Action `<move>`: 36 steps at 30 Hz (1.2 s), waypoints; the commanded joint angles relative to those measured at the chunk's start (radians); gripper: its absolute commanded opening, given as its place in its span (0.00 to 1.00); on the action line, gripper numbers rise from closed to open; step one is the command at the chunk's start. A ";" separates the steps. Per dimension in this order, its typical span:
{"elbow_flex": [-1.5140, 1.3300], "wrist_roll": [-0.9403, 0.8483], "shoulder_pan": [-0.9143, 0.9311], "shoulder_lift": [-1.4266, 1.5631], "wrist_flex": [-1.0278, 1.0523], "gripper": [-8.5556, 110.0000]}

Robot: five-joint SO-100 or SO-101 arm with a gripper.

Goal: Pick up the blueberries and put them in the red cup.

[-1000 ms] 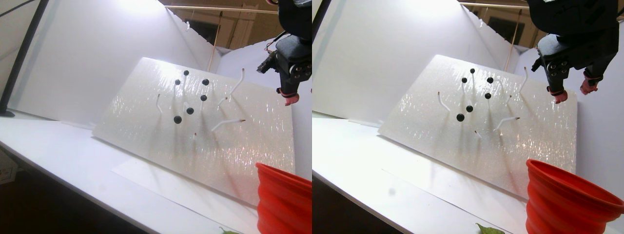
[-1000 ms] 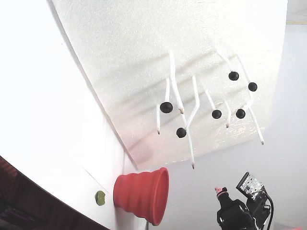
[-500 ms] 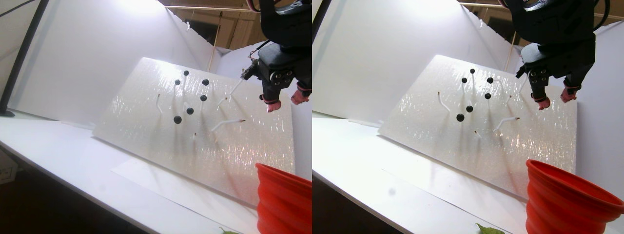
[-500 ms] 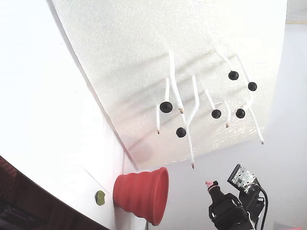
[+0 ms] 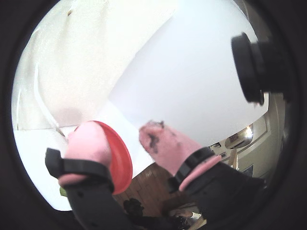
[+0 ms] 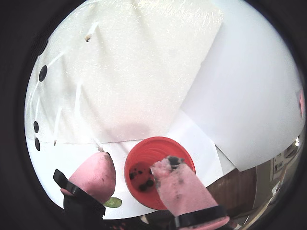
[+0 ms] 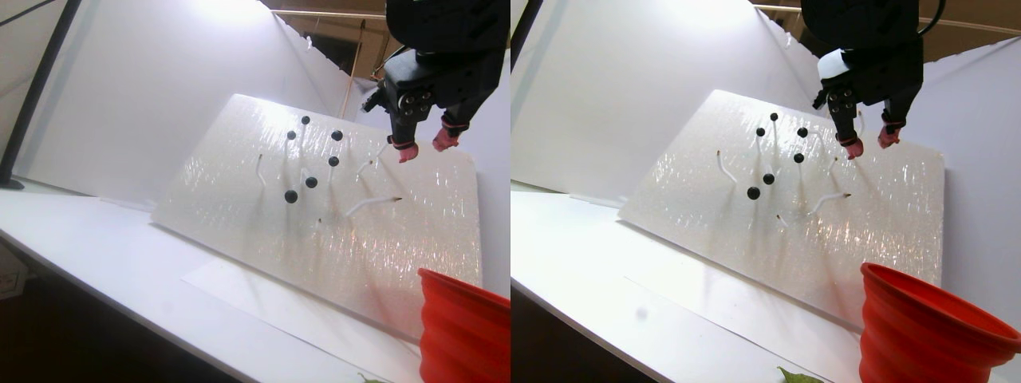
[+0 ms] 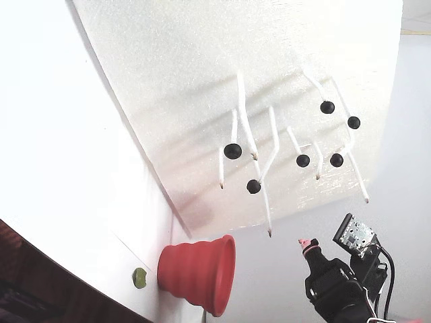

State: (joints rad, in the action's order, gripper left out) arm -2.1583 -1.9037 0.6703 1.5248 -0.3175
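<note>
While six blueberries [image 8: 233, 151] sit on stems on the tilted white board [image 7: 239, 199], well apart from the red cup [image 6: 158, 177] that holds several | gripper [image 7: 423, 147] empty, fingers apart, near the board's upper right | advice: straddle one berry, clear of bare stems [image 7: 371, 201].

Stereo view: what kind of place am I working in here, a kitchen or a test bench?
Likely a home-built test bench: a leaning white foam board with blueberries on stems, plain white backdrop sheets, and a red cup on the white tabletop.
</note>
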 commanded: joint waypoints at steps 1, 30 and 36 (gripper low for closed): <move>0.008 0.005 0.000 0.140 0.005 0.20; -0.149 0.032 -0.126 0.344 0.133 0.19; -0.169 0.040 -0.152 0.351 0.143 0.19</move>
State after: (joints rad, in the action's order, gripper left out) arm -2.3470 -1.8699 0.5170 1.7810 -0.1779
